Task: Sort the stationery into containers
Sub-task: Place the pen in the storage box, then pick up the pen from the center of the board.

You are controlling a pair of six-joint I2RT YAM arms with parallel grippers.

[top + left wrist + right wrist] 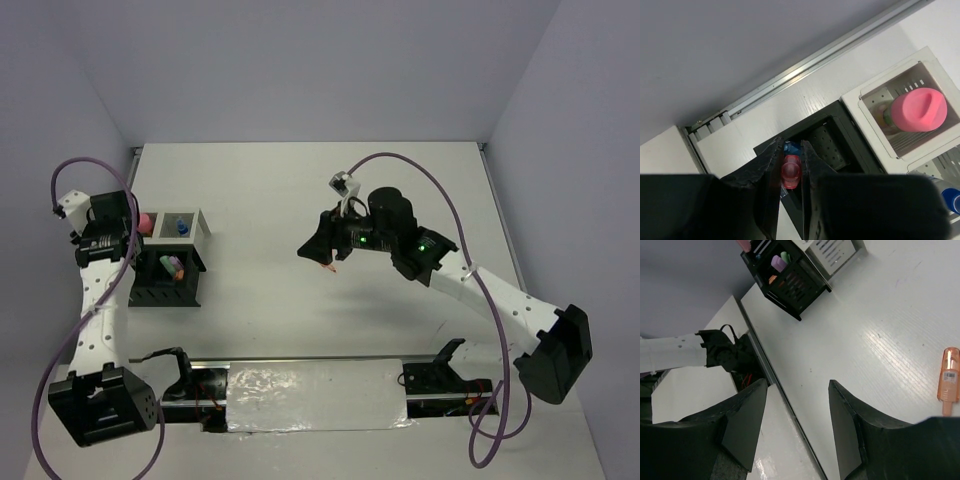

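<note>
Being pinched tight by the left gripper (790,159), a pink pen (791,171) is held above a black compartment (852,134) for dropping, while the right gripper (797,390) is spread empty.

Glossy table (880,330), matt black plastic right pincer (797,386), translucent orange pen (949,375).

The left jaws hide most of the pink pen (791,171); the edge crops the blue-capped bottle (951,196).
</note>
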